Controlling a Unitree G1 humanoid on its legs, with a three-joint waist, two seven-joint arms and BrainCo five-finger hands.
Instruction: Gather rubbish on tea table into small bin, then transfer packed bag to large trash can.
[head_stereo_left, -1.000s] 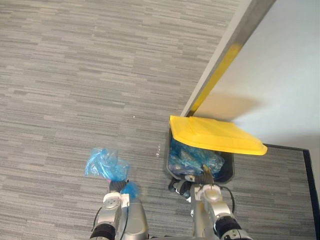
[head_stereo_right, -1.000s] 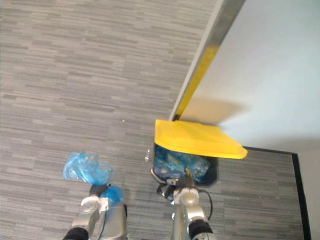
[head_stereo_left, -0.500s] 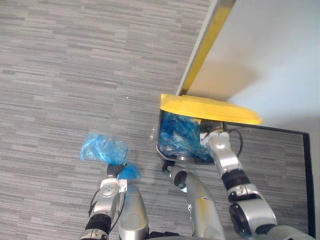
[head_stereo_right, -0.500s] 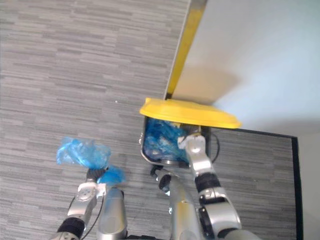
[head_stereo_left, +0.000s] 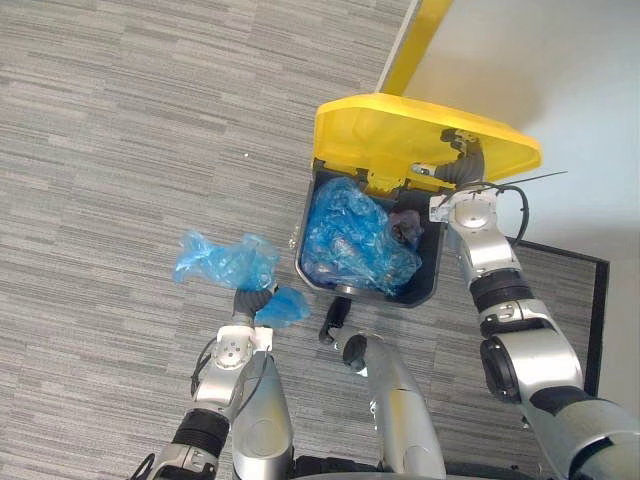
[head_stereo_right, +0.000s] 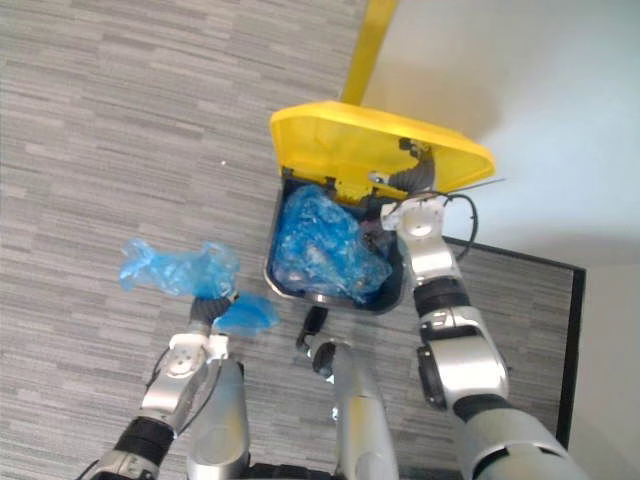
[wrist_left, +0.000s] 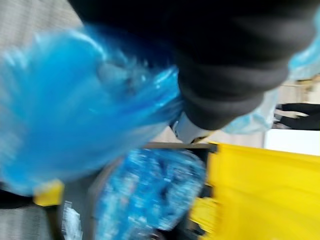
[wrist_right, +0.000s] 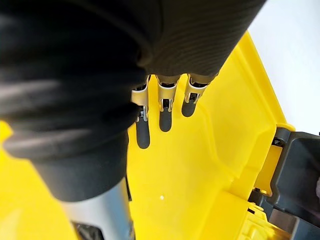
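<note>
The large trash can (head_stereo_left: 432, 285) is dark grey with a yellow lid (head_stereo_left: 380, 135), and the lid stands tilted up. My right hand (head_stereo_left: 462, 165) is open, with straight fingers (wrist_right: 165, 117) pressed against the lid's (wrist_right: 210, 165) underside, holding it up. A blue liner (head_stereo_left: 350, 240) full of rubbish fills the can. My left hand (head_stereo_left: 250, 300) is shut on the neck of a small packed blue bag (head_stereo_left: 225, 262). The hand holds the bag above the floor just left of the can. In the left wrist view the blue bag (wrist_left: 75, 115) hangs close by, with the can's liner (wrist_left: 145, 195) and yellow lid (wrist_left: 260, 190) beyond it.
Grey striped carpet (head_stereo_left: 120, 130) spreads to the left and front. Behind the can is a white wall (head_stereo_left: 550, 70) with a yellow strip (head_stereo_left: 418, 40) at its edge. A black border (head_stereo_left: 600, 300) runs along the floor on the right.
My right hand has pushed the yellow lid from half raised to tilted back, baring more of the can's inside. The left hand with the blue bag sits closer to the can. The camera has shifted.
</note>
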